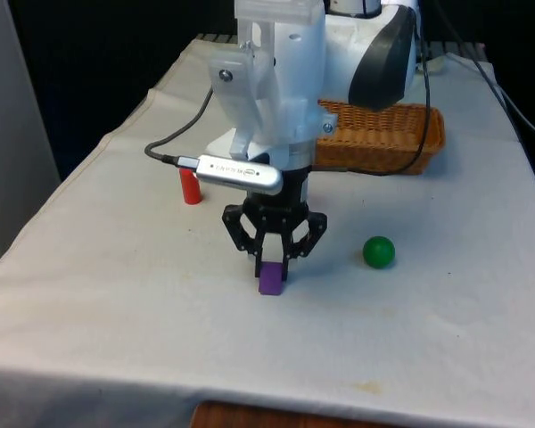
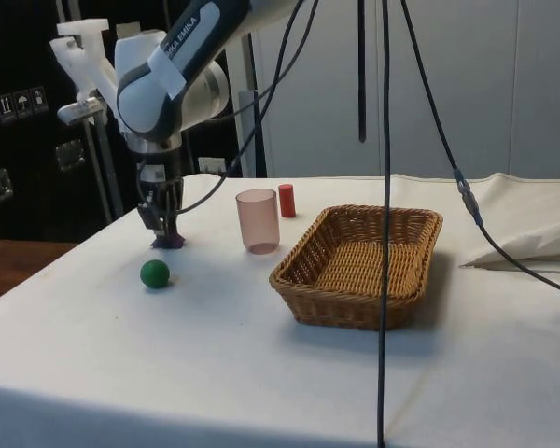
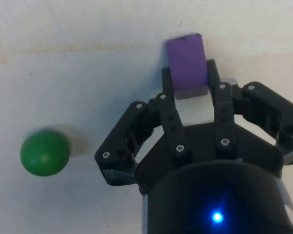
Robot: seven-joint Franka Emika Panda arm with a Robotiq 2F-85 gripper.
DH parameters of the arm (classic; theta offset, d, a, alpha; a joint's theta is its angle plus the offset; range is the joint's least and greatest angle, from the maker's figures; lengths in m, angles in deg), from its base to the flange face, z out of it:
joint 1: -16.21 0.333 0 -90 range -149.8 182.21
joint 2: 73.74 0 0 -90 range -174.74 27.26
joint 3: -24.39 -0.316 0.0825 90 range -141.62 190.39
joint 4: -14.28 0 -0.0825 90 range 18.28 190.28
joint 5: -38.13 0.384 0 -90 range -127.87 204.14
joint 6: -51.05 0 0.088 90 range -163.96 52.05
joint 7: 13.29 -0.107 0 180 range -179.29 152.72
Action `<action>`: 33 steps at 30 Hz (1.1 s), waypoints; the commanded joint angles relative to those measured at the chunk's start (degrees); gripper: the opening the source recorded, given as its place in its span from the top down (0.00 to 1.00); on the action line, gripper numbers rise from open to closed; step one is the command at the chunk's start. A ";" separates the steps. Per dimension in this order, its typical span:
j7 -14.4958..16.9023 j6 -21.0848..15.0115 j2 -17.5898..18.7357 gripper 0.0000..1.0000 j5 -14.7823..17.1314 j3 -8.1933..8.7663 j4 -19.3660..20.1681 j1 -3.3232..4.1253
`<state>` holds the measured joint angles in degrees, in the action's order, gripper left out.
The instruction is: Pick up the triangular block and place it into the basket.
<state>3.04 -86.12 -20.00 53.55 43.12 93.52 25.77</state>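
The gripper (image 1: 272,260) is down at the surface (image 1: 116,294), its 2 fingers (image 3: 168,85) clamped on either side of the purple triangular block (image 1: 270,279), which rests on the white cloth near the middle of the surface. A green ball (image 1: 379,251) lies near the block, toward the front view's right. The wicker basket (image 2: 359,264) sits well apart from the block, with a translucent pink cup (image 2: 259,220) and a small red cylinder (image 2: 287,200) standing between them in the side view.
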 commanded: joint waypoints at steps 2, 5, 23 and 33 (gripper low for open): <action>-0.11 1.20 -1.20 0.67 -0.17 0.29 0.29 0.17; -0.23 2.64 -2.41 0.67 -0.23 0.86 0.23 0.52; -0.23 8.88 -8.31 0.67 -0.52 2.81 0.86 1.78; -0.11 10.37 -12.66 0.67 -1.15 3.32 4.13 2.58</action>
<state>3.04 -75.40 -32.03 52.63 46.16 96.85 27.89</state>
